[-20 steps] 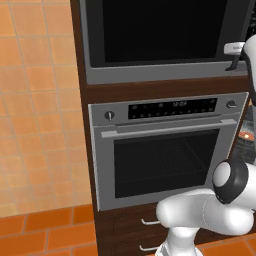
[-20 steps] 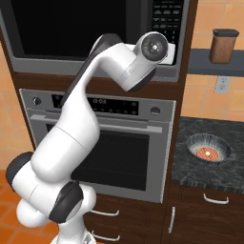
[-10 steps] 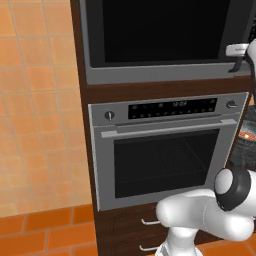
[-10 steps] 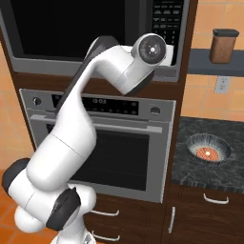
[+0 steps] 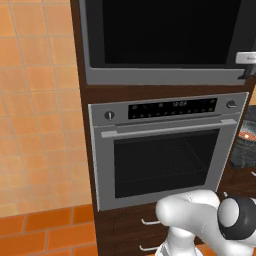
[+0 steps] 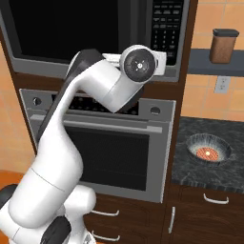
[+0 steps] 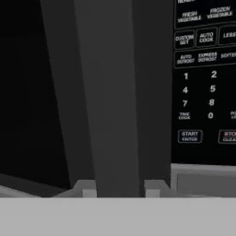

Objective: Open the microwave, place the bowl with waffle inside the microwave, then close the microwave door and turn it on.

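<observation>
The microwave (image 5: pixel 160 35) is built in high in the dark wood column, and its black glass door (image 6: pixel 62 28) is slightly open. Its button panel (image 7: pixel 205 69) is at the right edge. In the hand view the door's dark vertical bar handle (image 7: pixel 110 92) runs up between my two fingertips, and my gripper (image 7: pixel 120 190) is shut on it. From the left base view the hand (image 5: pixel 247 60) shows at the microwave's lower right corner. A grey bowl (image 6: pixel 208 148) with an orange-red waffle in it sits on the dark counter to the right.
A steel oven (image 5: pixel 165 150) with knobs and a horizontal handle sits right under the microwave. My white arm (image 6: pixel 71 143) arches up in front of it. A brown canister (image 6: pixel 224 45) stands on a shelf above the counter (image 6: pixel 190 167). Drawers lie below.
The fingers have closed in onto the handle bar. The arm's elbow has shifted slightly; the microwave door has begun to swing open and the base has not moved.
</observation>
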